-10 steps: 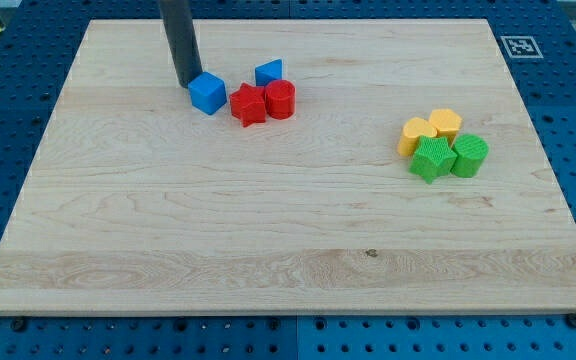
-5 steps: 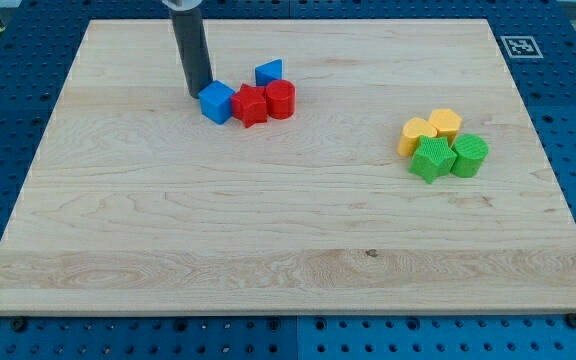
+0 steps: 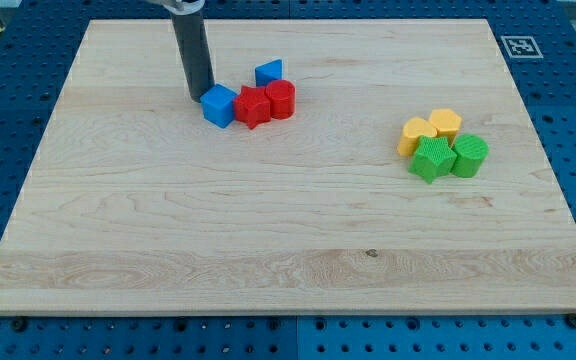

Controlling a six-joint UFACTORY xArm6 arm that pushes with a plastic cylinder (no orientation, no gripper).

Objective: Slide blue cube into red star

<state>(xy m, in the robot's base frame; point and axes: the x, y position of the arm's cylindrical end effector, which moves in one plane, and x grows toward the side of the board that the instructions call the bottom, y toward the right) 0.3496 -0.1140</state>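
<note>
My tip [image 3: 199, 96] has nudged the blue cube [image 3: 219, 105] right; it now touches the red star [image 3: 252, 106]; no end effector jaws, just a rod; job looks done.

On inspection I count eight blocks on the wooden board [image 3: 268, 230]: two blue, namely the blue cube [image 3: 219, 105] and a smaller blue wedge-like block [image 3: 269, 72]; two red, namely the red star [image 3: 253, 105] and a red cylinder [image 3: 281, 99]; two yellow, one heart-like [image 3: 416, 134] and one roughly hexagonal [image 3: 446, 123]; and two green, a green star [image 3: 433, 159] and a green cylinder [image 3: 470, 155]. I record one rod, ending in my tip [image 3: 198, 96], and one square black-and-white marker [image 3: 521, 46] at the board's corner
</note>
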